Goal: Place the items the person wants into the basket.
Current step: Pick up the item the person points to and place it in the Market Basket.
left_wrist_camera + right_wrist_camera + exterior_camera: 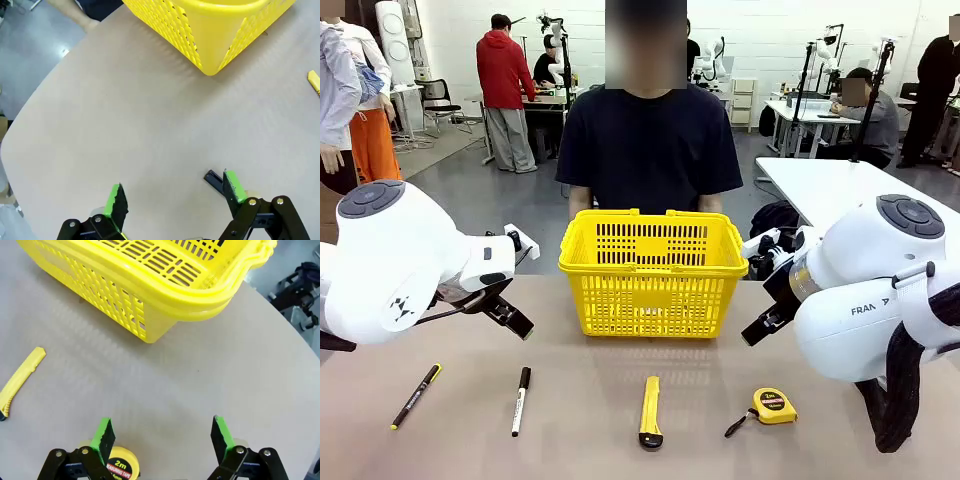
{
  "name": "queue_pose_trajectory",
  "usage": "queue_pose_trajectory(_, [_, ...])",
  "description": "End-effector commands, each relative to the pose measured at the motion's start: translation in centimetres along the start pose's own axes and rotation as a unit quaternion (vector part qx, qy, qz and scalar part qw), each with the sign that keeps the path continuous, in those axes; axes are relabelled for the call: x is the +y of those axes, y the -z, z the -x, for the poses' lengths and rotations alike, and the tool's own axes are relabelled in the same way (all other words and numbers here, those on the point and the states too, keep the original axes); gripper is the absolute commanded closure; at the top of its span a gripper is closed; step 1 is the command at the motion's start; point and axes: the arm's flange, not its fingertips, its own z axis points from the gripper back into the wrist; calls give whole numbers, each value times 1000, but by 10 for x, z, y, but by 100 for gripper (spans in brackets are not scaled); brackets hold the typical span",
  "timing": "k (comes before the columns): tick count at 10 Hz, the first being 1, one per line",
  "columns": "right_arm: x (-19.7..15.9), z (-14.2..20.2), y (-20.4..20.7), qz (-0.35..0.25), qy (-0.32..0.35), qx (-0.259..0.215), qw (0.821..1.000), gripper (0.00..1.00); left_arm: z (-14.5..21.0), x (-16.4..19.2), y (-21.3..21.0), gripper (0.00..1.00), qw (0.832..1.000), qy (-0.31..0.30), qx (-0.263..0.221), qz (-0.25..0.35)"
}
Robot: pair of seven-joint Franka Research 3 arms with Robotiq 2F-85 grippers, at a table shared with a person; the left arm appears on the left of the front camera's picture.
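No item is held, so the task is judged to be at its opening step, with nothing yet picked. The left gripper (175,196) is seen at the bottom of the left wrist view with its jaws spread wide and nothing between them, above bare table (125,125). The right gripper (162,437) is likewise released and empty. The yellow tape measure (119,466) is seen at the bottom edge of the right wrist view, just beyond one green pad.

In the front view the yellow shopping basket (653,300) stands at the centre of the frame, in front of the person (650,150) in the black T-shirt, whose hands are hidden behind it. Nothing can be made out inside it through the lattice.

Along the lower part of that frame a row is laid out, well apart from the basket. A yellow-clipped pen (416,396) lies at lower left and a black pen (521,400) beside it. The yellow-and-black utility knife (650,411) lies at lower centre, and the tape measure at lower right.

No pointing gesture is visible, so a sign from the person is judged to be needed first. The nearer gripper would then be lowered over the wanted item and closed across its narrow width. The item would then be carried over the basket's rim and released.
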Motion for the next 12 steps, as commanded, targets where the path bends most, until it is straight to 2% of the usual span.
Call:
queue_pose_trajectory(1, [0,0,0,0,0,0,1000,0,0,0,0,0,1000,0,0,0])
queue_pose_trajectory(12, [0,0,0,0,0,0,1000,0,0,0,0,0,1000,0,0,0])
